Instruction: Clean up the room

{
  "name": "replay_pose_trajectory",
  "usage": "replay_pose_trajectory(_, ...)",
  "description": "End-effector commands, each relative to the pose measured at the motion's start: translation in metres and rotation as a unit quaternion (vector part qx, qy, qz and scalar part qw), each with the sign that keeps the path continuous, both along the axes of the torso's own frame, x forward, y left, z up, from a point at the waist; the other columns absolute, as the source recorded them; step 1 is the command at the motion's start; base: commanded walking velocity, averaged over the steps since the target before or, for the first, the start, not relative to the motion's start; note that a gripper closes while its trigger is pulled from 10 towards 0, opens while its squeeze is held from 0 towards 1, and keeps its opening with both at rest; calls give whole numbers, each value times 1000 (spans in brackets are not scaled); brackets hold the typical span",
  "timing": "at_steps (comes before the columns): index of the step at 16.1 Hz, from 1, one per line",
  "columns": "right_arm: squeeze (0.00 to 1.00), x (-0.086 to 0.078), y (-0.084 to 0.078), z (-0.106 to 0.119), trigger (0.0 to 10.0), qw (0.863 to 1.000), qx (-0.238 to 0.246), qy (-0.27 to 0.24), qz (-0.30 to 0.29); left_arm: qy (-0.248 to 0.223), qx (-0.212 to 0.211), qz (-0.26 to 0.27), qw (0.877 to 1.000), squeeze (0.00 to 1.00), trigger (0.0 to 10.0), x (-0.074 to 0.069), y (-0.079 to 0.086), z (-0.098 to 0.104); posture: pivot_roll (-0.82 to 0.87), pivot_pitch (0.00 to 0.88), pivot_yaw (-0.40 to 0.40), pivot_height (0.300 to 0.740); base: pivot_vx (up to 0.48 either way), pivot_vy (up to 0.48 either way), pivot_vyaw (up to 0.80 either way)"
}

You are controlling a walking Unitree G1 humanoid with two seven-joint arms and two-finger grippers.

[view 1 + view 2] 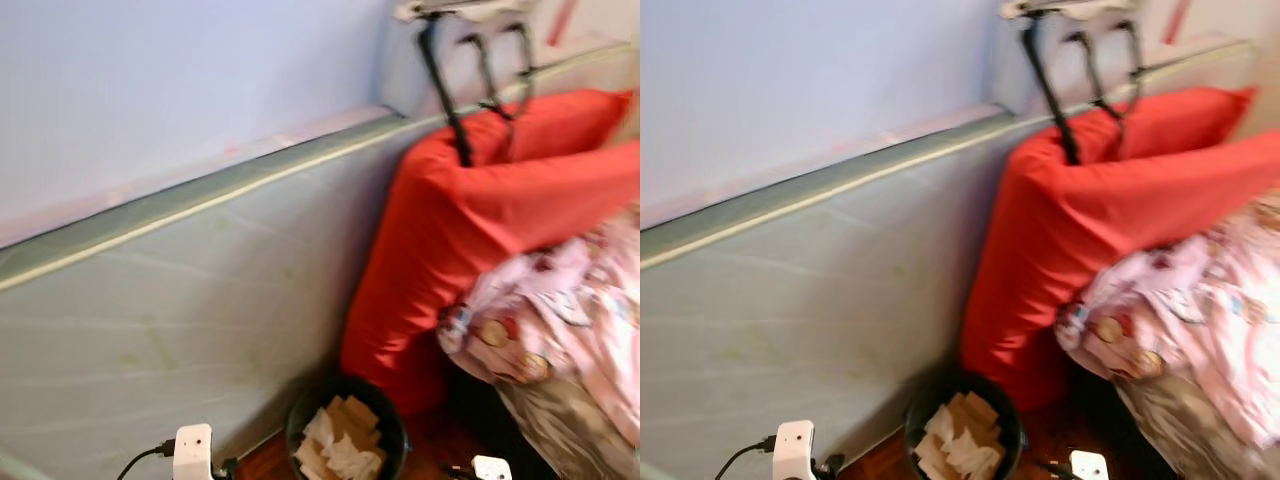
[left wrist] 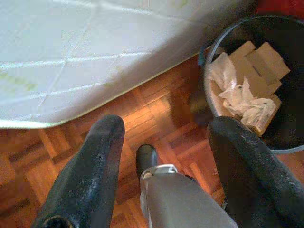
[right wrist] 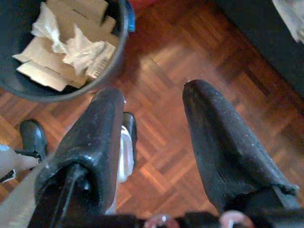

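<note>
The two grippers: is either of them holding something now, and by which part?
Nothing is held. The left gripper and the right gripper are both open, above bare parquet floor beside the black bin.

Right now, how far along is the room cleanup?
Done: black bin by the mattress already holds cardboard and crumpled paper. In hand: nothing; left gripper and right gripper hang open over the parquet floor. Left: pink blanket heaped beside the red pillows.
</note>
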State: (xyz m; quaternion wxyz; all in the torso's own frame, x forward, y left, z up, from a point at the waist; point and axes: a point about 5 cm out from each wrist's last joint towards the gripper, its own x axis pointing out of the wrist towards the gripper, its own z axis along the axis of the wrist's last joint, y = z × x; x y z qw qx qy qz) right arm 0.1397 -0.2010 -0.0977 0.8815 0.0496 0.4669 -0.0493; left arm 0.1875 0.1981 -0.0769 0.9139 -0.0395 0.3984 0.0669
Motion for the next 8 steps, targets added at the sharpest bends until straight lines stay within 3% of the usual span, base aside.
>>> replay_pose_trajectory(1,0,5,3,1,10000,1000,1,-1,7,5,1,6,1000,0,10000,-5,3,-2,-5,0,-19,740,0,0,-638)
replay_pose_trajectory(7,0,5,3,1,10000,1000,-7,3,18,2,-6,13,1000,0,10000,-7,3,-3,-18,0,-21,740,0,0,-635)
replay_pose_trajectory(8,0,5,3,1,10000,1000,-7,4,22,3,-1,7,1000,0,10000,-7,3,-3,-20,0,-23,740,0,-289,-625)
